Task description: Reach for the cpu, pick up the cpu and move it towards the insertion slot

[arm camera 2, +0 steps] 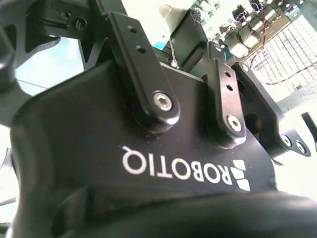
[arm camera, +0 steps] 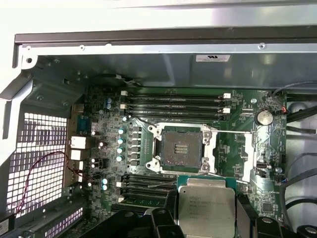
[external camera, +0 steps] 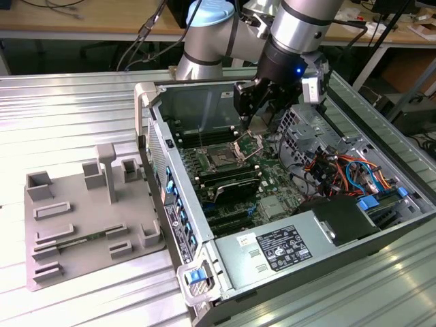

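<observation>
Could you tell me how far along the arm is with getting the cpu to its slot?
The pick-up looks done: in the first wrist view the cpu sits in the gripper, lifted inside the computer case. The carry is in hand, with the chip just short of the open insertion slot. The slot is still empty, so the last approach remains.

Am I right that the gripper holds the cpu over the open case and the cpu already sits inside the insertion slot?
Not quite. In the first wrist view the cpu is in the gripper, beside the insertion slot, which is empty.
</observation>
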Robot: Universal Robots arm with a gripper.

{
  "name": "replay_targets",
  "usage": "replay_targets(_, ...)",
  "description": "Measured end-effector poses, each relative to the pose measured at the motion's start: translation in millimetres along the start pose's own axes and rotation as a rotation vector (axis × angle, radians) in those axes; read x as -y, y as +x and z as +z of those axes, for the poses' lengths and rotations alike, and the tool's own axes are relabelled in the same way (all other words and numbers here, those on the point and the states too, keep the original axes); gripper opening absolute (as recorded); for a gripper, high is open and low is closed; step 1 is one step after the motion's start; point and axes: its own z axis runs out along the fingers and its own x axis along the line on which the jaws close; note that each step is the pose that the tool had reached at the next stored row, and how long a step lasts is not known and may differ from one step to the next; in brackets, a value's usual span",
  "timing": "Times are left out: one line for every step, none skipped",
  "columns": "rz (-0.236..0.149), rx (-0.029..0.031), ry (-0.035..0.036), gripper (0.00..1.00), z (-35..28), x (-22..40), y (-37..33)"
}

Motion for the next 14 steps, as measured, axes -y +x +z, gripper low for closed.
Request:
replay_targets(0.000, 0.0000, -0.0001, 0.55, 0.1, -0.5, -0.3)
replay_targets(0.000, 0.0000, 0.0000, 0.55, 0.3, -1.3, -0.7)
replay_targets(0.000, 0.0000, 0.0000, 0.55, 0.4, -2.0, -0.8)
replay_targets(0.000, 0.0000, 0.0000, 0.55, 0.4, -2.6, -0.8)
replay_targets(0.000, 0.0000, 0.0000, 0.55, 0.5, -3.6, -0.9)
replay_targets(0.000, 0.0000, -0.0001, 0.55, 0.7, -6.1, -1.0)
replay_targets(0.000, 0.0001, -0.0001, 0.55, 0.8, -7.1, -1.0)
replay_targets(0.000, -0.0001, 0.0000, 0.55, 0.8, -7.7, -1.1)
replay_targets(0.000, 0.0000, -0.0001, 0.55, 0.8, -7.7, -1.1)
replay_targets(0.000, 0.0000, -0.0001, 0.55, 0.8, -7.7, -1.1)
replay_targets(0.000, 0.0000, -0.0001, 0.55, 0.8, -7.8, -1.1)
replay_targets(0.000, 0.0000, 0.0000, 0.55, 0.8, -7.9, -1.1)
replay_targets(0.000, 0.0000, -0.0001, 0.55, 0.8, -7.9, -1.1)
replay_targets(0.000, 0.0000, 0.0000, 0.55, 0.8, -7.9, -1.1)
